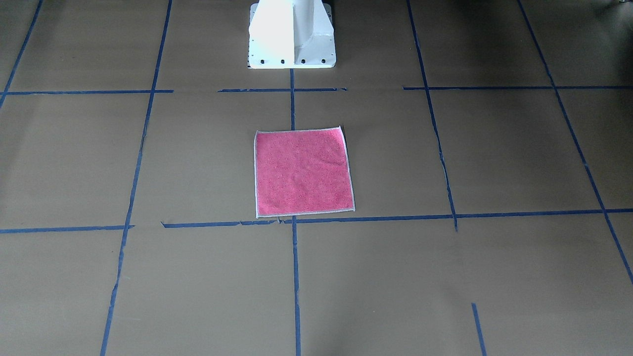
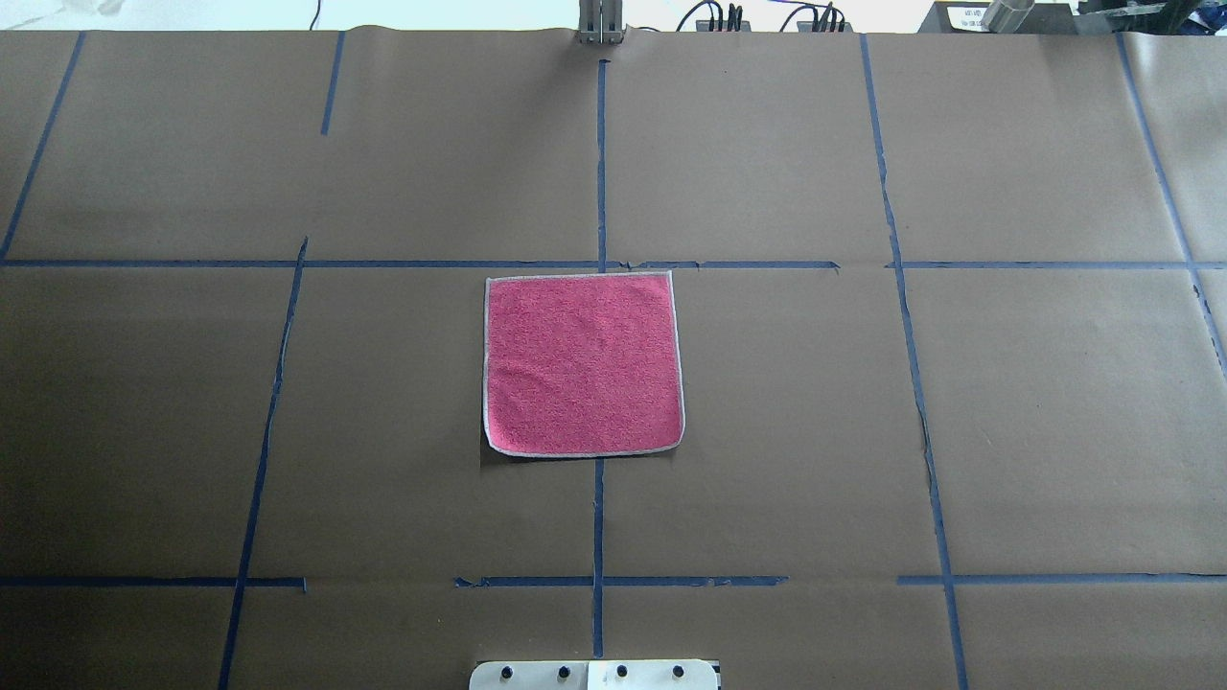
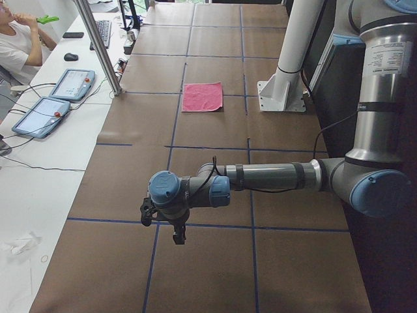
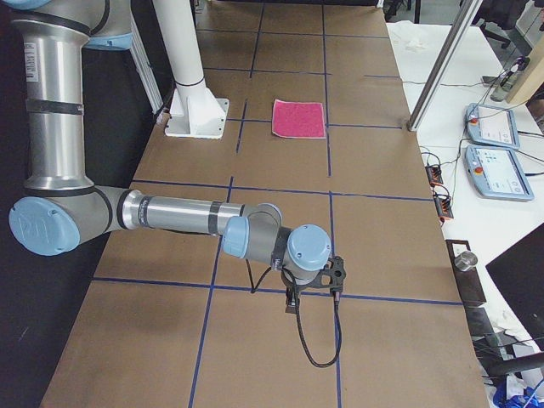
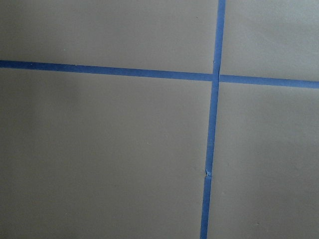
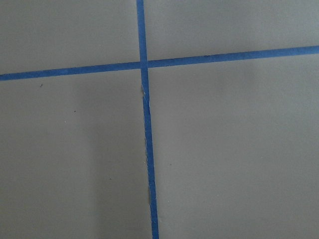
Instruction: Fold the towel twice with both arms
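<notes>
The towel [image 2: 583,362] lies flat and unfolded, pink-red face up, with its pale stitched edge showing all round. It is in the middle of the table, in front of the white pedestal [image 1: 292,34]; the side views also show the towel [image 3: 202,97] [image 4: 299,118]. Both arms are far from it, at opposite ends of the table. The left arm [image 3: 260,177] holds its gripper [image 3: 178,236] well above the paper. The right arm [image 4: 178,215] does the same with its gripper [image 4: 292,303]. I cannot tell whether either gripper is open or shut. The wrist views show no fingers.
Brown paper with a grid of blue tape lines [image 2: 599,172] covers the table. A metal post [image 3: 98,45] and tablets [image 3: 73,83] stand on a white side desk, where a person [image 3: 16,39] sits. Further tablets [image 4: 493,170] lie on the other side.
</notes>
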`<act>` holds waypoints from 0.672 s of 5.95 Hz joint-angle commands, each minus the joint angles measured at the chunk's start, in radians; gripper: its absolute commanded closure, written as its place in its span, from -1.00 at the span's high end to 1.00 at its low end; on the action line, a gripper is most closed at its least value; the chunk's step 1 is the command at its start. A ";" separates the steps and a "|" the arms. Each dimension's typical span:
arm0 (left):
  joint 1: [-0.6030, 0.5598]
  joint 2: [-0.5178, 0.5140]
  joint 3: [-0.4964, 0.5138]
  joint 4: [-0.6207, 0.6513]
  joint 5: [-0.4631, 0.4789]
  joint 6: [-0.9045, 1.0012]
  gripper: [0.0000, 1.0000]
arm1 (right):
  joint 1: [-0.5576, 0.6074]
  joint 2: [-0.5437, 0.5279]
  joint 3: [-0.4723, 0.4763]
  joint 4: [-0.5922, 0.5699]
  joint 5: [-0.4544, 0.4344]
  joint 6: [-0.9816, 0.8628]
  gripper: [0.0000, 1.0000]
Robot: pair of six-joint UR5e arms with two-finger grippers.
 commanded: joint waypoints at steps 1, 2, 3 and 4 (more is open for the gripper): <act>0.000 -0.004 -0.002 -0.001 0.000 0.000 1.00 | 0.000 0.004 0.002 0.000 0.001 0.002 1.00; 0.002 -0.009 -0.001 0.000 0.002 -0.002 1.00 | 0.000 0.009 0.002 0.000 0.000 0.001 1.00; 0.002 -0.009 -0.002 -0.001 0.000 0.000 1.00 | 0.000 0.015 0.002 0.000 0.000 0.001 1.00; 0.002 -0.015 -0.011 -0.001 0.002 -0.002 1.00 | 0.000 0.016 0.005 0.000 0.001 0.005 1.00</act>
